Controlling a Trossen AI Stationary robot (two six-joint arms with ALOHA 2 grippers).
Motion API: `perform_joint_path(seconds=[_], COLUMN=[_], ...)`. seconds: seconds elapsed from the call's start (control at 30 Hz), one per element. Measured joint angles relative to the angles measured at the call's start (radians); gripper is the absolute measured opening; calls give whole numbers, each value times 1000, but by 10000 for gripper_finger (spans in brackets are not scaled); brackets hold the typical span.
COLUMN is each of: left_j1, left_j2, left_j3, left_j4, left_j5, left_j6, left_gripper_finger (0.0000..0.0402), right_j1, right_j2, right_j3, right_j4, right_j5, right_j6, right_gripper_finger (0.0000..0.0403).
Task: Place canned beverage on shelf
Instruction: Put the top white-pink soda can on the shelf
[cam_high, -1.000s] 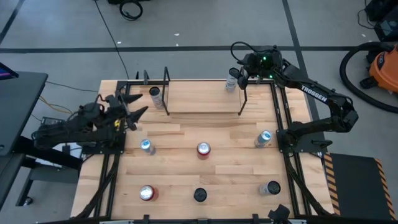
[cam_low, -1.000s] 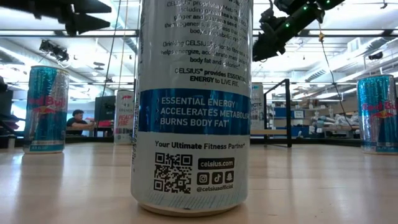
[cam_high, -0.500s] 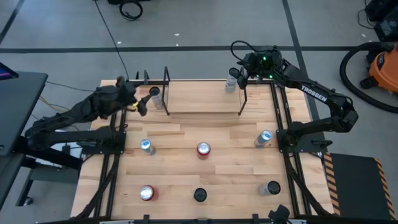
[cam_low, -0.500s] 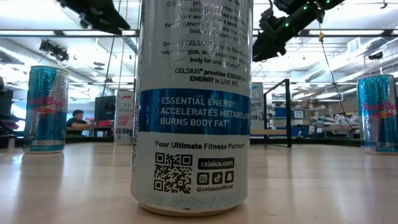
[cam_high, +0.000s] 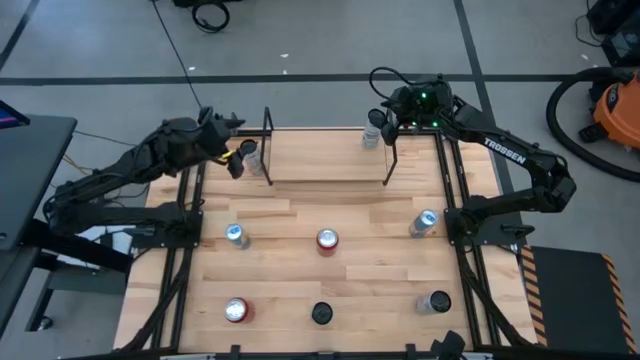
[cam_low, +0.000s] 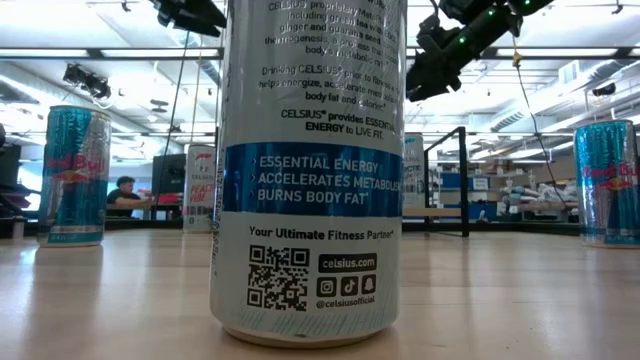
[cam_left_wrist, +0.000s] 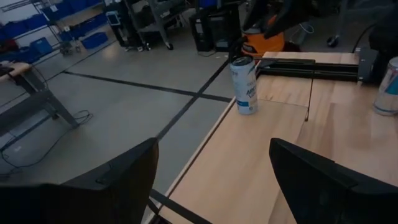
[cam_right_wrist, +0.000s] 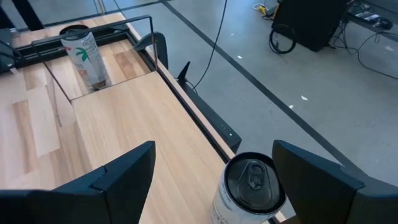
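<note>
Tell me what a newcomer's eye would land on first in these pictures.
A white Celsius can fills the middle of the low view, right in front of that camera. From above, both arms reach to the table's far edge: the right end effector stands open around a silver can at the shelf's right end, and the left end effector hovers open beside a can just left of the shelf.

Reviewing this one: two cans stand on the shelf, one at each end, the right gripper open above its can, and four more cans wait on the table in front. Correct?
Not quite: six cans wait on the table in front, not four, as the high view shows. Only one can stands on the shelf, at its right end; the other is on the table just left of the shelf. The rest holds: the right gripper is open above its can.
</note>
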Motion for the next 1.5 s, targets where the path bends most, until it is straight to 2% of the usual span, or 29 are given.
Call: perform_joint_path(seconds=[0.53,0.73,0.9,1.13,1.37,1.5], left_j1=[0,22,90,229,338,374], left_j2=[3,45,102,203,283,312], left_j3=[0,0,0,0,0,0], left_j4=[8,-13,-66,-161,-224,-237], left_j5=[-7,-154,-159,-31,1,123], left_j6=[-60,-2,19,-30,18,12], left_gripper_finger=[316,313,300,295,295,295], right_j1=[0,0,0,0,0,0], right_j2=[0,0,0,0,0,0], right_j3=[0,0,0,0,0,0], right_j4=[-4,-10,-15,-16,-38,-62], right_j5=[0,0,0,0,0,0], right_j6=[0,0,0,0,0,0], right_gripper_finger=[332,332,332,332,332,332])
